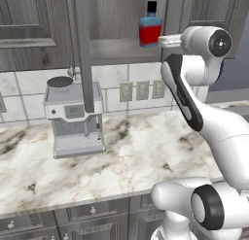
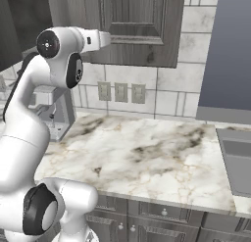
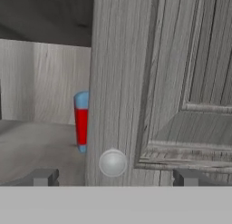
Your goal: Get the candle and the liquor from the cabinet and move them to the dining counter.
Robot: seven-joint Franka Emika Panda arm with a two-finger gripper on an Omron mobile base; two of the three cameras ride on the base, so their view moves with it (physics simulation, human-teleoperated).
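Blue-red liquor point(image 1: 150, 27) is still standing in the cabinet point(image 1: 112, 49), not taken yet. Gripper point(image 3: 113, 177) is hovering spread wide, empty, near the door knob point(image 3: 113, 163); both items are remaining to move.

A: What sits on the veined white-and-brown marble worktop point(image 1: 146, 151)?

B: A boxy silver coffee machine point(image 1: 74, 118) with a dark round lid, a small display and a drip tray, standing near the tiled wall.

A: Wall fixtures?

B: Three beige outlet plates point(image 2: 120, 92) in a row on the pale square-tile backsplash point(image 2: 171, 96). Dark grey knobbed drawer fronts point(image 1: 92, 211) run below the worktop.
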